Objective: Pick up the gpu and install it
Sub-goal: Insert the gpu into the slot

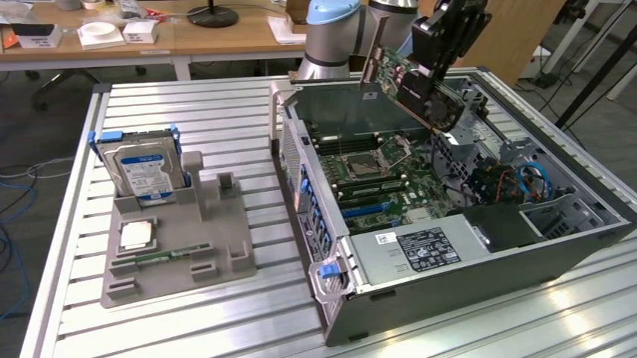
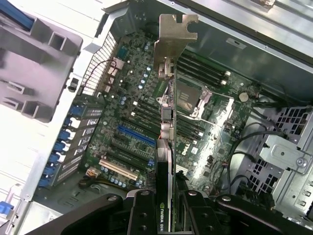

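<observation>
Silvery bracket (image 2: 173, 39) first, then the dark gpu (image 1: 400, 78) itself, pinched edge-on in our tool (image 1: 438, 56), jaws part-closed on it. It hangs over the open case (image 1: 497, 282), motherboard (image 1: 378, 175) straight below the tool. We reckon: keep it square, edge lined with the blue slot (image 2: 136, 134).

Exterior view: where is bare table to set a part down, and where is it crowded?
Bare table lies beyond the hard drive and in front of the grey holder. The strip between holder and case is narrow. Crowded: inside the case, where the hand holds the gpu.
</observation>
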### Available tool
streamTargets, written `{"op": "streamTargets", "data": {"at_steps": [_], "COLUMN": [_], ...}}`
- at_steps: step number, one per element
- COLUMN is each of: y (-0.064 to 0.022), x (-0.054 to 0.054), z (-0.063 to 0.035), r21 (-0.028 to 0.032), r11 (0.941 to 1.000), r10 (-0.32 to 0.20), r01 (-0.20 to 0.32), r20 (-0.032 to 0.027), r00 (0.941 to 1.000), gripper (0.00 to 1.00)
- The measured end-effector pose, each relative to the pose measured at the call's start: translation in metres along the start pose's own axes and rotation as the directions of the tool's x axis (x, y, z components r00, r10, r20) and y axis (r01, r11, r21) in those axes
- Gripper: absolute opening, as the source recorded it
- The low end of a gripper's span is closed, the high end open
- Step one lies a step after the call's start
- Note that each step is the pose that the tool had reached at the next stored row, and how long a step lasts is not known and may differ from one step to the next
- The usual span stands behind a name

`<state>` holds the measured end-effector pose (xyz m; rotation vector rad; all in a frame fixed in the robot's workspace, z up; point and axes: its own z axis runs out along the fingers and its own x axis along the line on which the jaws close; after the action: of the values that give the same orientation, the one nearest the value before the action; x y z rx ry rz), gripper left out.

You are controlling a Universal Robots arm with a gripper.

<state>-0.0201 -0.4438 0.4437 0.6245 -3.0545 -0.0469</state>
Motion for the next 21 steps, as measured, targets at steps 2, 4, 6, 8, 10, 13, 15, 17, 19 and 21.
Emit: {"op": "streamTargets", "data": {"at_steps": [2,4,6,8,10,13,15,17,19,21], "y": [0.0,0.0,0.0,0.0,0.0,0.0,0.0,0.0,0.0,0.0], "x": [0.0,0.0,0.0,0.0,0.0,0.0,0.0,0.0,0.0,0.0], "z": [0.0,0.0,0.0,0.0,0.0,0.0,0.0,0.0,0.0,0.0], "r21": [0.0001,0.0001,0.0003,0.0004,0.0005,0.0006,0.0006,0.0008,0.0009,0.001], "r11": [1.0,0.9999,0.9999,0.9998,0.9996,0.9993,0.9991,0.9989,0.9986,0.9983], "r10": [-0.005,-0.011,-0.017,-0.022,-0.028,-0.037,-0.042,-0.048,-0.053,-0.059], "r01": [0.005,0.011,0.017,0.022,0.028,0.037,0.042,0.048,0.053,0.059], "r20": [-0.0002,-0.0003,-0.0006,-0.0008,-0.001,-0.0012,-0.0014,-0.0016,-0.0018,-0.0021], "r00": [1.0,0.9999,0.9999,0.9998,0.9996,0.9993,0.9991,0.9989,0.9986,0.9983], "gripper": [0.26,0.26,0.26,0.26,0.26,0.26,0.26,0.26,0.26,0.26]}}
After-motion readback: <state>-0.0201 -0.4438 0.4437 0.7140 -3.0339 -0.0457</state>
